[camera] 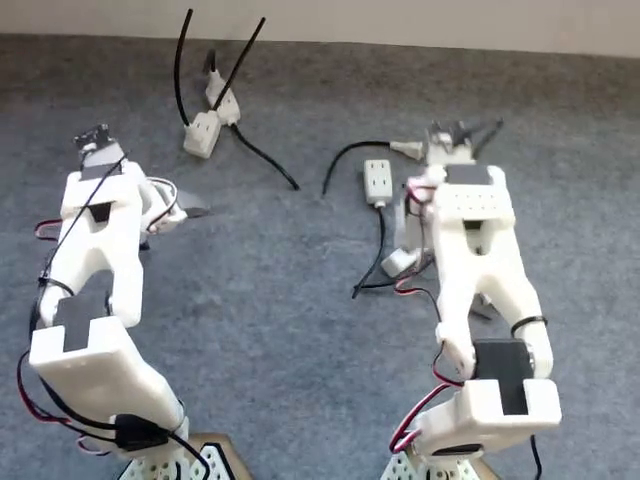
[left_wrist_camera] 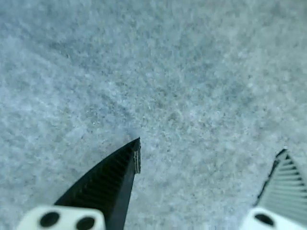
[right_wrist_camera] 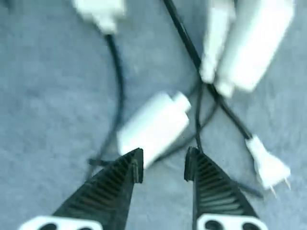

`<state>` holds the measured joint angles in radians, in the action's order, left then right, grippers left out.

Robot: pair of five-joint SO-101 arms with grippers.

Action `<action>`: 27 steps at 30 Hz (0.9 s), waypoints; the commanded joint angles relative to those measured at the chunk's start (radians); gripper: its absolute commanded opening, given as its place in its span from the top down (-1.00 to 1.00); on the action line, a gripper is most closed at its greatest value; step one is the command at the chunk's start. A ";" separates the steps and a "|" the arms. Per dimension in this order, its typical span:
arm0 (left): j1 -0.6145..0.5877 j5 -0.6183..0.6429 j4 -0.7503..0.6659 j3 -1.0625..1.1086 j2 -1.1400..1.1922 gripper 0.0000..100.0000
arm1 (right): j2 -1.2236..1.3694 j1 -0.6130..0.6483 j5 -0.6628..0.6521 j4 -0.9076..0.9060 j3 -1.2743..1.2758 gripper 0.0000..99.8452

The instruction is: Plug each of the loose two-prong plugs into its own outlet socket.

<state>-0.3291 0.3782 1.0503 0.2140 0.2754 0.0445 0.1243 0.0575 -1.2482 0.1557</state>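
The right fingers (right_wrist_camera: 120, 182) stood a little apart, holding nothing, their tips just above the near end of a white connector (right_wrist_camera: 153, 127) that lay slanted on the grey bench (right_wrist_camera: 43, 120). I could not tell whether it was a plug or a socket end. Black cords (right_wrist_camera: 117, 76) crossed beneath and beside the tips. A loose two-prong plug (right_wrist_camera: 268, 167) lay near, off to one side, its prongs pointing away from the connector and in no socket. Farther out, the high view showed a white outlet block (camera: 377, 180) just beyond that arm, and two more outlets (camera: 202, 133) with their cords together at the back, left of centre. The left fingers (left_wrist_camera: 112, 177) were spread wide over bare bench, empty and well away from every plug

The likeliest trouble seemed to be the cords. With the gap so narrow, closing here could pinch a cord along with the connector, or miss the slanted body so that it twisted out. A snagged cord could then drag the loose plug and shift the outlet block out of line
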 commanded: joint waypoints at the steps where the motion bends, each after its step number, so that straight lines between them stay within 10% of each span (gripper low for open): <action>1: -0.013 0.006 -0.037 0.012 -0.061 0.19 | 0.053 0.054 0.011 0.062 -0.147 0.69; 27: -0.013 0.006 -0.066 0.008 -0.062 0.19 | 0.585 0.088 0.005 -0.064 -0.779 0.69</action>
<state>-0.3337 0.3751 0.9950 0.2294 0.2739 0.6736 0.1795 0.0606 -1.2497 -0.5562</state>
